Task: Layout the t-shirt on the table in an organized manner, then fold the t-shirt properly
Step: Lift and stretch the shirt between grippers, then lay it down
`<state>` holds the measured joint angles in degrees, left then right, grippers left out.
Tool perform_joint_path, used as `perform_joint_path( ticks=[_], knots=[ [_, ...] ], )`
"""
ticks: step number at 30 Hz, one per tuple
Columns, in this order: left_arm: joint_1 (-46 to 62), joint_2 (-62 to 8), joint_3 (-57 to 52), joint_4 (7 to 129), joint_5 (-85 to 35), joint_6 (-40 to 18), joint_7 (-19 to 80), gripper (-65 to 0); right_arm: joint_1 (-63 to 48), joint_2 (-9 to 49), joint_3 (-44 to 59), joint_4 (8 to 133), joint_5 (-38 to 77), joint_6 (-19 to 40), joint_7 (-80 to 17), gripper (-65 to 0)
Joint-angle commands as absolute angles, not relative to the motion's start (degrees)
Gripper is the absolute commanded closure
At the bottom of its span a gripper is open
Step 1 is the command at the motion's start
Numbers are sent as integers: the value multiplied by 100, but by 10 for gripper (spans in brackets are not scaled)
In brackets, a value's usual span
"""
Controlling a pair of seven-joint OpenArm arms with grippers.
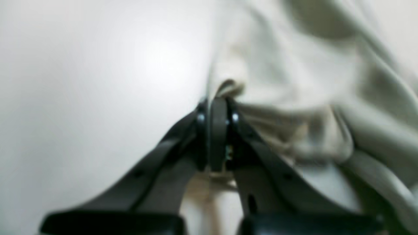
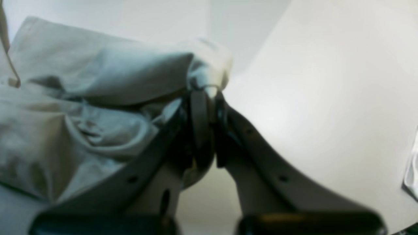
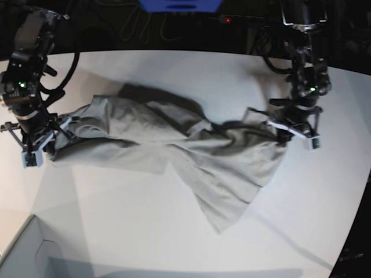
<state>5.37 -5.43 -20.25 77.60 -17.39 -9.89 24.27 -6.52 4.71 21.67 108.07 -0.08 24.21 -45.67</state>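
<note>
Base view: shirt (image 3: 191, 147) lay stretched across the table (image 3: 174, 231), roughly mid-table, strung between both arms — twisted and bunched thru the middle, w/ a broad flap hanging toward the near edge at centre-right. Its left end in that view was puffed up and wrinkled; the right end narrowed into a gathered bunch.

Right gripper (image 3: 45, 139) sat at the cloth's left end in base view, jaws closed on a fold. Right wrist view confirmed: fingers pressed together at the right gripper (image 2: 204, 98), a hem-like lip of fabric caught at the tips, rest of the shirt (image 2: 81, 107) heaped to the left in soft rolls. Bare table (image 2: 326, 98) filled the right of that view.

Left gripper (image 3: 287, 130) was at the opposite end, on base view's right. Left wrist view, blurry: jaws clamped tight at the left gripper (image 1: 217, 104), a small tuck of cloth pinched at the tips, shirt (image 1: 310, 81) bunched up & to the right. Bare table (image 1: 98, 81) to the left.

Outward — a pale grey box corner (image 3: 26, 255) at near-left of base view, apart from the shirt. Dark surround beyond the far table edge, a blue object (image 3: 179, 4) at top centre.
</note>
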Motion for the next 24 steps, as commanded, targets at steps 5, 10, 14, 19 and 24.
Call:
perform_joint_path(
  ticks=[5,10,14,19,24],
  knots=[
    [470,-734,-3152,8251,-1798,-1059,2677,0,-426,497,2176,10949,31,2519,-4418,0],
    [462,-813,-3793,8180,-1798,-1059,2686,0,-233,470,2185,10949,31,2519,-4409,0],
    [479,-875,-4101,8180,-1798,-1059,2721,0,75,462,2176,10949,31,2519,-4391,0],
    [593,-866,-4101,8171,-1789,-1059,2721,0,576,470,2114,10765,31,2519,-4391,0],
    [532,-840,-4101,8251,-1789,-1059,2721,0,1235,488,1868,10255,31,2519,-4391,0]
  ],
)
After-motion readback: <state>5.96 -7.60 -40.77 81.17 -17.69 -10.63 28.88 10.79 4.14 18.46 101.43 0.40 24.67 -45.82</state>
